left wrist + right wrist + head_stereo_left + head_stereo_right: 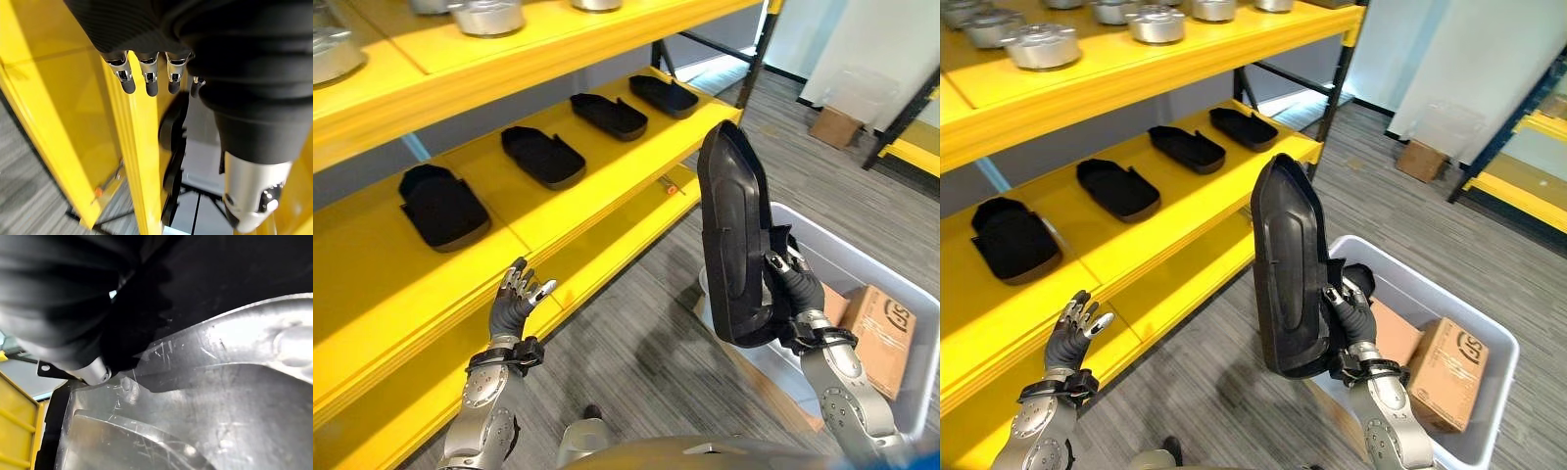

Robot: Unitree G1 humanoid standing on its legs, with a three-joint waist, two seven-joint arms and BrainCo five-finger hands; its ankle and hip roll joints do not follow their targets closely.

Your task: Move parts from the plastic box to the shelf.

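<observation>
Black part (732,235) upright, clamped in right hand (790,284) above box (891,259); four on shelf (607,186); left hand (516,299) open.

Little print in front of me — only a dark mark on the side of the cardboard carton (881,338), which sits at the far right end of the plastic box (862,257) — too small and skewed for me to read.
</observation>
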